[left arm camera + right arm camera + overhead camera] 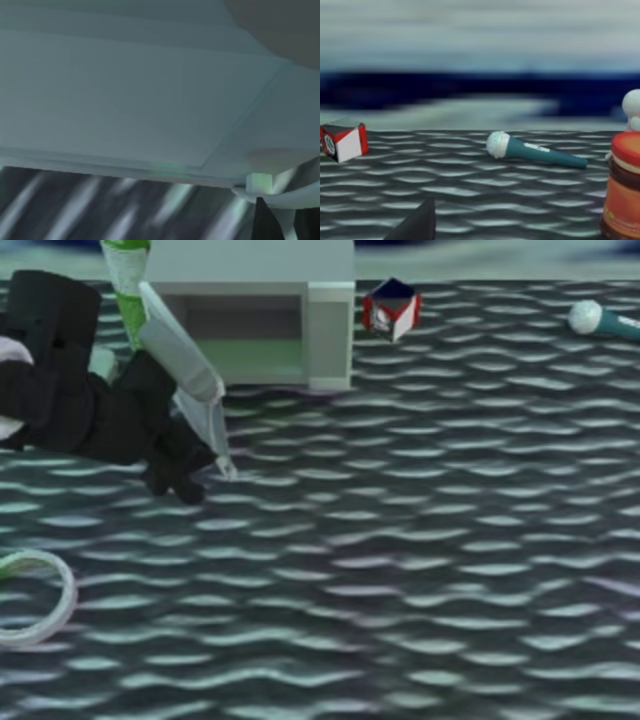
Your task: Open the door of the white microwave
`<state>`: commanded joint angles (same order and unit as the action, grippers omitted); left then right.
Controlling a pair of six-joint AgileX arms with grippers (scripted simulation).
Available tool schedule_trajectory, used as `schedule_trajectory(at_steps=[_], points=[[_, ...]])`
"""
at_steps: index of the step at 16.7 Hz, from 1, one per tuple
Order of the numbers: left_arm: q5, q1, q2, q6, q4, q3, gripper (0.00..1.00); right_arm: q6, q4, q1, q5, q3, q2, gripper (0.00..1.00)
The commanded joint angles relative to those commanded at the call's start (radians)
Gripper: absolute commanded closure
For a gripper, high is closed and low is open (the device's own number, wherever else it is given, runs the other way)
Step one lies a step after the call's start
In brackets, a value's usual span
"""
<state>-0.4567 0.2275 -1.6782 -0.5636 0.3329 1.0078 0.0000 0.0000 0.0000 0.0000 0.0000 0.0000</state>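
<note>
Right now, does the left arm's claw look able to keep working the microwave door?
Probably yes. The left claw is right at the outer edge of the door, which stands swung well out from the white microwave, and nothing on the table lies between them.

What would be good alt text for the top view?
The white microwave stands at the table's far left with its door swung open toward the front. The left arm's tool is at the door's free edge. A small red-white-blue box and a teal microphone lie farther right.
</note>
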Motion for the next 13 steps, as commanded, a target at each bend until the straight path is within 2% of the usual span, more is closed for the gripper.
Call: schedule_trajectory(at_steps=[3, 9, 13], points=[[-0.006, 0.004, 0.000, 0.001, 0.004, -0.005, 1.00, 0.000, 0.000, 0.000, 0.000, 0.000, 0.000, 0.00], [-0.042, -0.031, -0.004, -0.076, 0.040, 0.012, 1.00, 0.000, 0.000, 0.000, 0.000, 0.000, 0.000, 0.00], [-0.045, -0.033, -0.005, -0.082, 0.044, 0.012, 1.00, 0.000, 0.000, 0.000, 0.000, 0.000, 0.000, 0.00]])
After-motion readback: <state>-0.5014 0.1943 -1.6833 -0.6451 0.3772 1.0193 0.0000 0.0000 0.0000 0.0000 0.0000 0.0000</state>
